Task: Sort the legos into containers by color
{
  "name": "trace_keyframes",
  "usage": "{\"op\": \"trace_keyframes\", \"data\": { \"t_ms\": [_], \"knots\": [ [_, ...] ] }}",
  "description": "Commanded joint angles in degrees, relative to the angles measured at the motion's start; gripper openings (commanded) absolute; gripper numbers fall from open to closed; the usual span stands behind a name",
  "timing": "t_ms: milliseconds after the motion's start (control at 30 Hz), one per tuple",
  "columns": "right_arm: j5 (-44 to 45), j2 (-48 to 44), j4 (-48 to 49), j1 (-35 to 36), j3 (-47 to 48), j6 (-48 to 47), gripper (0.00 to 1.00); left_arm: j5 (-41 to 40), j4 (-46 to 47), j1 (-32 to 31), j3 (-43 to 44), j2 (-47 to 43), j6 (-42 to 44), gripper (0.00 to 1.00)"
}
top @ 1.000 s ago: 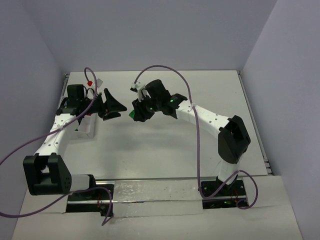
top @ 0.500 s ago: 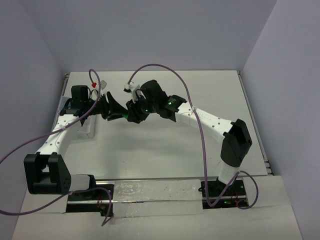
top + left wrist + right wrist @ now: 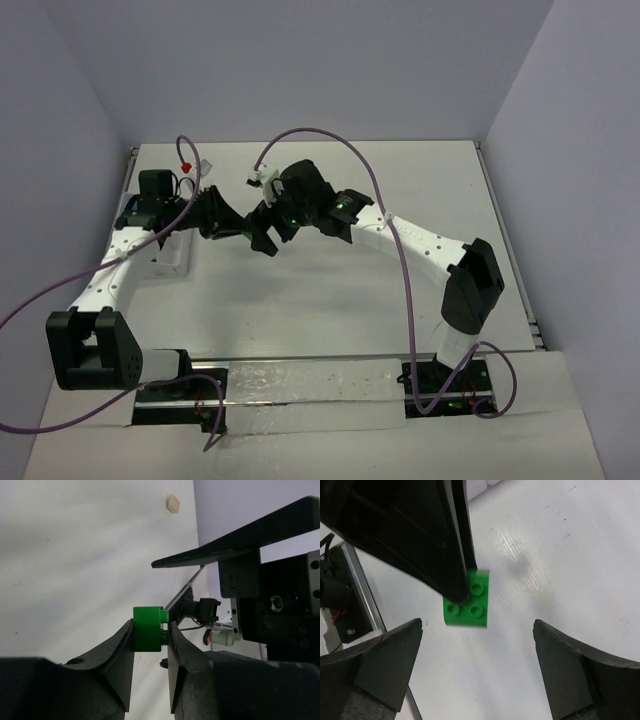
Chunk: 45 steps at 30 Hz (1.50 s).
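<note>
A green lego (image 3: 148, 629), a small studded brick, is pinched between the fingertips of my left gripper (image 3: 150, 631), held above the table. My right gripper (image 3: 477, 626) faces it with jaws wide apart, and the same green lego (image 3: 467, 605) hangs just beyond its tips, touching neither finger. One dark left finger (image 3: 420, 530) covers a corner of the brick. From above, the left gripper (image 3: 235, 228) and right gripper (image 3: 265, 234) meet tip to tip over the left middle of the table. A tan lego (image 3: 173, 503) lies on the table farther off. The containers (image 3: 172, 256) sit mostly hidden under the left arm.
A long black finger of the right gripper (image 3: 235, 537) reaches across just above the held brick. Purple cables (image 3: 320, 135) arch over both arms. The table's back wall (image 3: 300, 70) and a side rail (image 3: 510, 240) bound the white surface.
The right gripper's jaws have sprung open and let go of the green lego. The left gripper has closed on it. Both arms have moved a little since half a second ago.
</note>
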Motion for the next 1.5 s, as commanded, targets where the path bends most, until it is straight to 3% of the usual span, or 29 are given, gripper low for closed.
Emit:
{"op": "trace_keyframes", "data": {
  "t_ms": [0, 100, 300, 500, 800, 1133, 1367, 1467],
  "knots": [
    [-2.0, -4.4, 0.8, -2.0, 0.0, -1.3, 1.00, -9.2, -14.6, 5.0, 14.0, -0.8, 16.8, 0.00],
    [-3.5, -5.1, 0.3, -4.9, -2.0, -2.2, 1.00, -21.6, -24.4, 8.0, 20.7, 0.2, 32.4, 0.00],
    [-0.8, -5.7, -1.6, -7.9, -4.1, -4.5, 1.00, -40.9, -25.3, 13.2, 18.1, -2.0, 43.8, 0.00],
    [-1.0, -5.4, -3.9, -11.2, -5.0, -4.7, 1.00, -49.5, -19.0, 16.8, 11.6, -2.6, 50.2, 0.00],
    [-0.9, -4.0, -6.2, -13.7, -4.1, -5.4, 1.00, -50.7, -15.7, 19.8, 9.5, 2.2, 52.4, 0.01],
    [2.1, -3.7, -8.1, -18.6, -7.8, -8.4, 1.00, -49.6, -15.1, 20.0, 9.6, 5.9, 52.9, 0.43],
    [4.3, -4.6, -12.0, -27.2, -12.0, -13.7, 1.00, -48.3, -15.9, 20.1, 11.0, 5.4, 53.1, 0.83],
    [5.2, -5.6, -14.7, -31.9, -13.8, -18.2, 1.00, -46.4, -17.4, 20.1, 13.0, 5.0, 52.8, 0.86]
  ]
}}
